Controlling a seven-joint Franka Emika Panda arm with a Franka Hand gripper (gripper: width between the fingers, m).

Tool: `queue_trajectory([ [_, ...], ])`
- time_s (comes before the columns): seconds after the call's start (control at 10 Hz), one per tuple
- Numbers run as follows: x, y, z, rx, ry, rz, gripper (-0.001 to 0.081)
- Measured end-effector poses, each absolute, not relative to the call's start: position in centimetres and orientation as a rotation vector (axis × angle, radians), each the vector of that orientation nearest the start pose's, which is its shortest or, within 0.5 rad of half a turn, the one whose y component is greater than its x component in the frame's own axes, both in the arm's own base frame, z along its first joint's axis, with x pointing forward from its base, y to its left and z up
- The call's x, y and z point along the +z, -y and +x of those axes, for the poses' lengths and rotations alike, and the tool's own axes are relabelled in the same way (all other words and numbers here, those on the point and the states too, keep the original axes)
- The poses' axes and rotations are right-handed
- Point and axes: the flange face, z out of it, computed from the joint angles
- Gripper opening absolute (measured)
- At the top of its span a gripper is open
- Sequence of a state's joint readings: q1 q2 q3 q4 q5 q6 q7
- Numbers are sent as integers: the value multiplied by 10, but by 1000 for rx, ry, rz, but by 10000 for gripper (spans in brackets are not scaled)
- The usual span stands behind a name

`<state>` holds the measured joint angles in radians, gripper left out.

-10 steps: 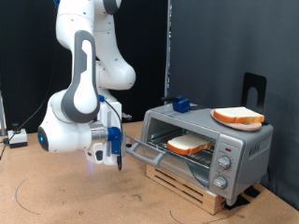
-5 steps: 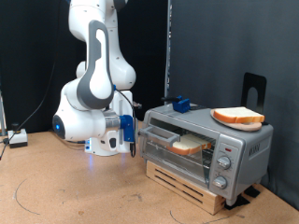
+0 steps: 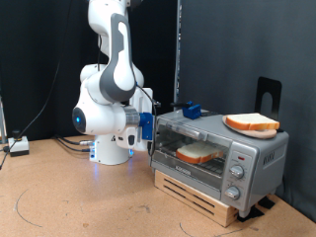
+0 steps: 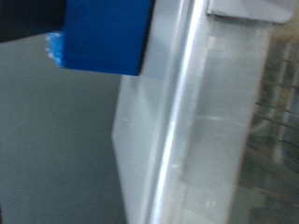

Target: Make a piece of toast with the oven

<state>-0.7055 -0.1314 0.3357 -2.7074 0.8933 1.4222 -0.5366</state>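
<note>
The silver oven [image 3: 252,148] stands on a wooden pallet at the exterior view's right. Its glass door [image 3: 188,154] is up, almost or fully shut. One piece of toast [image 3: 200,152] lies on the wire rack inside, seen through the glass. A second, alike slice [image 3: 251,123] lies on the oven's roof. My gripper [image 3: 148,126], with a blue mounting bracket, is against the door's upper left edge. The wrist view shows the blue object on the oven's roof, close to the door's metal frame [image 4: 177,121]. Nothing shows between the fingers.
A small blue object [image 3: 190,111] sits on the oven roof's back left. A black stand [image 3: 267,94] rises behind the oven. Two knobs [image 3: 235,171] are on the right panel. The arm's white base [image 3: 107,150] stands left of the oven; a small box and cables [image 3: 16,146] lie far left.
The oven door has swung up from hanging open to nearly closed. My gripper has moved right and up with it, and the arm has straightened towards the oven.
</note>
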Motion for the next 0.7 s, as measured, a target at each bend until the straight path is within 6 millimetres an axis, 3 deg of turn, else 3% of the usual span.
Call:
queue_trajectory([
  [0.2,264,36,308,612,-395,-1919,809],
  [0.7,253,97,330,487,-529,-2004,809],
])
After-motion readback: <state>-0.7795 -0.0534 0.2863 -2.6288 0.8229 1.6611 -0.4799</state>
